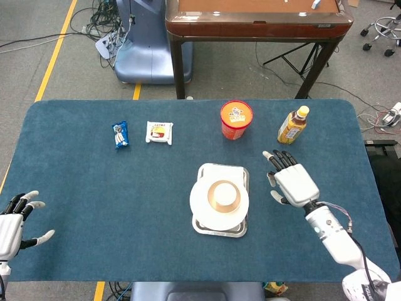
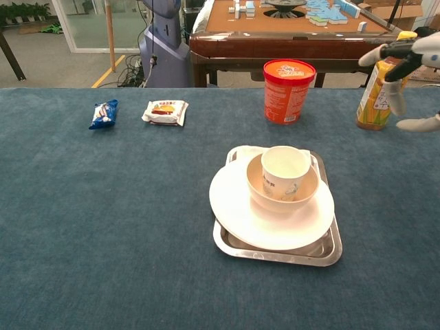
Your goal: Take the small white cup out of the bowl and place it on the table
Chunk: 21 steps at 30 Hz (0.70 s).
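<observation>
2 hands show, 1 at each side. At the near left corner of the blue felt-like table, the left hand sits with fingers spread, holding nothing. Right of it, toward the far edge, lie 2 small snack packets: 1 blue packet and 1 white packet, close together, with a wide bare stretch of cloth in front of them. At the middle stands 1 square metal tray bearing 1 round white plate, 1 bowl and, upright inside that bowl, 1 small white cup, smooth and empty-looking. Behind it is 1 red cylindrical tub. The right hand hovers just right of the tray, palm down, fingers apart and empty, apart from the cup. Beyond its fingertips stands 1 yellow-labelled bottle near the far right edge, open cloth to its right
</observation>
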Each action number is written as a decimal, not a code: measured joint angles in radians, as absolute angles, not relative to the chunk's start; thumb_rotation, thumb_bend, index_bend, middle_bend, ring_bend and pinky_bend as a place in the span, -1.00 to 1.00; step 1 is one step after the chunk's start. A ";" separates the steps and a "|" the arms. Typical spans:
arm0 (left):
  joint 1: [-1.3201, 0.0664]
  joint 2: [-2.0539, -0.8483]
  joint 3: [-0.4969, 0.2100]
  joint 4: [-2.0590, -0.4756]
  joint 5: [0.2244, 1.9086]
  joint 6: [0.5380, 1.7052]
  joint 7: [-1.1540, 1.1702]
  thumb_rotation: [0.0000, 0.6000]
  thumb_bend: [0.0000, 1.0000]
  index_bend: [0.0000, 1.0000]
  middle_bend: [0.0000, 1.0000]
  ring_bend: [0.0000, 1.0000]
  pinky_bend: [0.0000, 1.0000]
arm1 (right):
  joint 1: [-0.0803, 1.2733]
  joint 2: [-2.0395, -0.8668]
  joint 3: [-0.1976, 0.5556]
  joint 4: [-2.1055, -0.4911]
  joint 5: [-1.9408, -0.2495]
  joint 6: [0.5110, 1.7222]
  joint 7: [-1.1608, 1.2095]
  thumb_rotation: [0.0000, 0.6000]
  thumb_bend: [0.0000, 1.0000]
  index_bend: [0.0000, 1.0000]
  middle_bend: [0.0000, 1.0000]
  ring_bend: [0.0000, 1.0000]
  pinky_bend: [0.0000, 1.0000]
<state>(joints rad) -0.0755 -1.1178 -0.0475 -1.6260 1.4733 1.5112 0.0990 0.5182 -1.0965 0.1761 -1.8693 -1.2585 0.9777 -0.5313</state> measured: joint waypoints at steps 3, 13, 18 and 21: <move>-0.073 -1.113 -0.047 -1.629 1.472 1.512 0.096 1.00 -0.94 -0.28 -0.58 -0.71 -0.15 | 0.546 -1.129 0.176 -1.870 -1.246 0.964 -0.565 1.00 -0.35 0.13 -0.86 -1.00 -0.85; -0.072 -1.110 -0.051 -1.630 1.461 1.506 0.094 1.00 -0.94 -0.28 -0.58 -0.71 -0.15 | 0.616 -1.216 0.142 -1.851 -1.239 0.949 -0.675 1.00 -0.39 0.13 -0.96 -1.00 -0.90; -0.073 -1.110 -0.052 -1.629 1.457 1.502 0.093 1.00 -0.94 -0.28 -0.58 -0.71 -0.15 | 0.641 -1.246 0.118 -1.837 -1.238 0.948 -0.727 1.00 -0.39 0.01 -1.00 -1.00 -0.96; -0.073 -1.109 -0.053 -1.629 1.454 1.501 0.092 1.00 -0.94 -0.28 -0.58 -0.71 -0.15 | 0.651 -1.261 0.109 -1.831 -1.228 0.949 -0.753 1.00 -0.39 -0.02 -1.00 -1.00 -0.97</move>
